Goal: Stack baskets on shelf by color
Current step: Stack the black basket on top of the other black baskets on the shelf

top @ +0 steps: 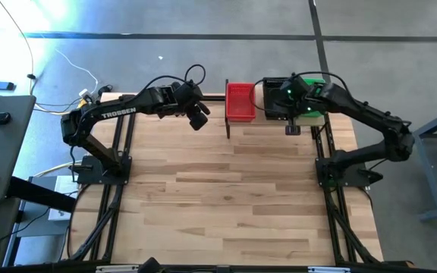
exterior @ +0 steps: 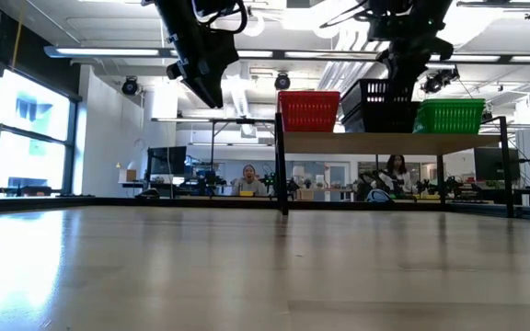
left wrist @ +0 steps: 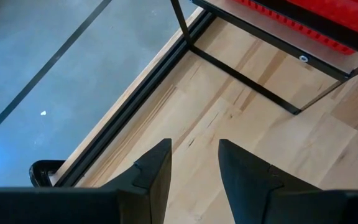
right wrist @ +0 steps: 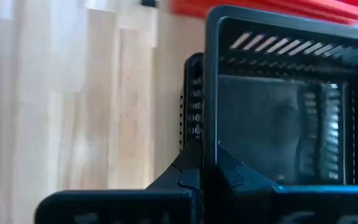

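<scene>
Baskets (exterior: 382,108) on shelf (exterior: 389,142), office behind

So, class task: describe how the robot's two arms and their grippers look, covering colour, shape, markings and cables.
Both arms are black and jointed. The left arm bears white TROSSEN lettering, with black cables looping at its wrist. The right arm shows a green light near its wrist. The left gripper has two dark, flat, tapering fingers.

Red, black and green baskets (exterior: 448,116) stood side by side. All rested upright on the light-wood shelf (exterior: 385,142).
</scene>
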